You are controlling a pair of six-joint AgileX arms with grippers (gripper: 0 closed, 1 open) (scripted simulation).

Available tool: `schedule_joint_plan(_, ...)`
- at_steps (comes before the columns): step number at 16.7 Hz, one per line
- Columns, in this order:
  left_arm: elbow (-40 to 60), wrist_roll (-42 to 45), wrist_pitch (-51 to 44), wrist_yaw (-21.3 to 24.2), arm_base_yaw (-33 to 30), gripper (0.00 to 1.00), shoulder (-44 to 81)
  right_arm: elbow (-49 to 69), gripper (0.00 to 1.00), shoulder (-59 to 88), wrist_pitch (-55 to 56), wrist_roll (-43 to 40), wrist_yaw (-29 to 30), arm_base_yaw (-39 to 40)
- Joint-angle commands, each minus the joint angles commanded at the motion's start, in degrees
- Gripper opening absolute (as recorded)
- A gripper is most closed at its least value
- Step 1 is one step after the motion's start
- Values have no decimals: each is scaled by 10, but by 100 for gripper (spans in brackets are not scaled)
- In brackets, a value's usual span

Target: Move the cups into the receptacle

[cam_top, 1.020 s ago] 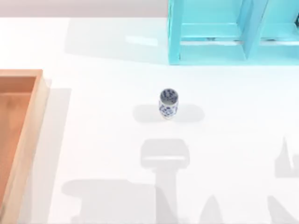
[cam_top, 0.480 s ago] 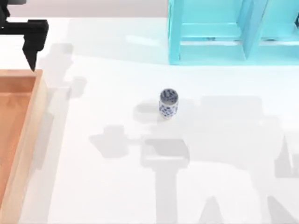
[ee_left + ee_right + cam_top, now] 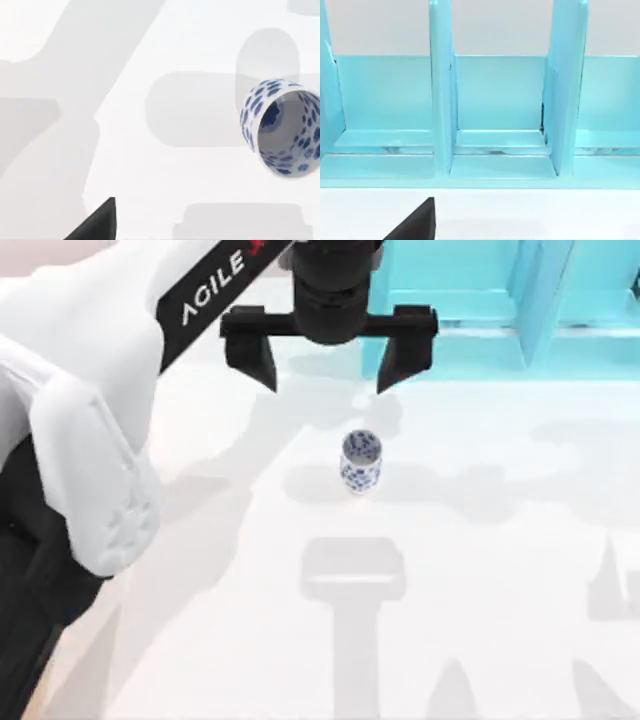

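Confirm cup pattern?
White cup with blue blotches, inside and out; clearest in the left wrist view.

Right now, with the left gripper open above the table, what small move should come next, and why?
Probably lower the left gripper toward the small white cup with blue pattern. The cup stands upright on the white table, ungrasped, and the open fingers hover just beyond it.

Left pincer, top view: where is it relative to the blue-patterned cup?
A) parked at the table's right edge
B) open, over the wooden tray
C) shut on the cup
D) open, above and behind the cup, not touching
D: the left pincer has its fingers spread wide, toward the turquoise shelf from the blue-patterned cup, which stands upright and free on the table.
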Motion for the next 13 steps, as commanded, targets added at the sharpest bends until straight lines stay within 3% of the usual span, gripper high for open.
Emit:
schedule_joint_plan(4, 59, -59, 10, -11, -60, 100, 55, 0, 100, 0, 0, 0, 0, 0)
schedule_joint_plan(9, 57, -59, 11, -9, -59, 100, 56, 0, 100, 0, 0, 0, 0, 0)
schedule_joint_plan(13, -6, -55, 73, -10, -55, 100, 52, 0, 100, 0, 0, 0, 0, 0)
